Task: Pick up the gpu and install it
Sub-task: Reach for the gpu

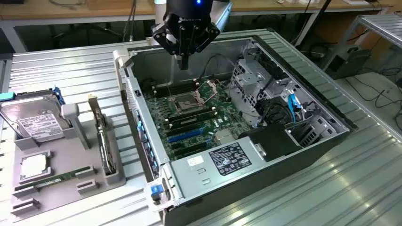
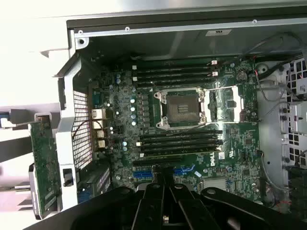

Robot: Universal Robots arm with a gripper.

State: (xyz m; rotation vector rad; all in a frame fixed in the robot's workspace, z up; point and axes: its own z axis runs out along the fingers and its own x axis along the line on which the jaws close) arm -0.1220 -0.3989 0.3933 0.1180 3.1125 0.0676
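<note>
The gpu (image 1: 100,136) stands on edge in a slot of the grey holder tray (image 1: 69,190), at the exterior view's left, beside the open computer case (image 1: 314,150). In the wrist view the gpu (image 2: 45,167) appears as a card with a pale bracket, outside the case wall. My gripper (image 1: 182,63) hangs above the far part of the case, over the motherboard (image 1: 188,117), well away from the gpu. Its fingers (image 2: 154,201) are shut together with nothing between them. Blue expansion slots (image 2: 144,173) lie just beyond the fingertips.
On the holder tray sit a silver hard drive (image 1: 35,122), a processor chip (image 1: 35,165) and a green memory stick (image 1: 53,181). Inside the case are an open processor socket (image 2: 182,108), a drive cage (image 1: 251,80) and a power supply (image 1: 226,157). A ribbed metal table (image 1: 351,188) surrounds everything.
</note>
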